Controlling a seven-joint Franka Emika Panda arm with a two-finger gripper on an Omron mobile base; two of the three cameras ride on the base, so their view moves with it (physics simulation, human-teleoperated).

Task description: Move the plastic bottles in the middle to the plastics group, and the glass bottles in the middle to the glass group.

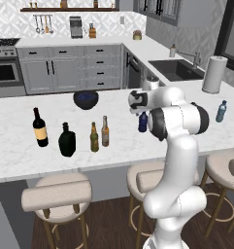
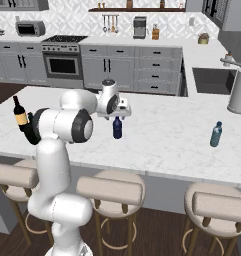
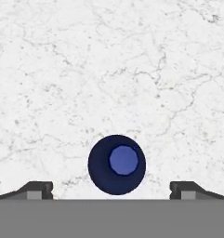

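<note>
Nearest you, along the worktop's front edge, stand padded stools. Just behind that edge you see a row of glass: the wine bottle with its yellow-orange label towards the left end, then the squat black flask, then the dark olive-brown beer bottle and the light-amber beer bottle standing just beside each other but apart.

Further back, near the middle of the worktop, you find the small dark blue bottle upright, and your hand hangs directly over it, pointing straight down. In the hand view you look down on that bottle's paler round cap between the two fingertips, which stand wide apart, open, with clear marble between each tip and the bottle; nothing is held.

Off towards the right end of the worktop, well apart from everything else, stands the pale blue water bottle. Near the worktop's far edge sits the dark blue bowl, and near the far right corner a roll of paper towel stands upright. Beyond lies the sink.
</note>
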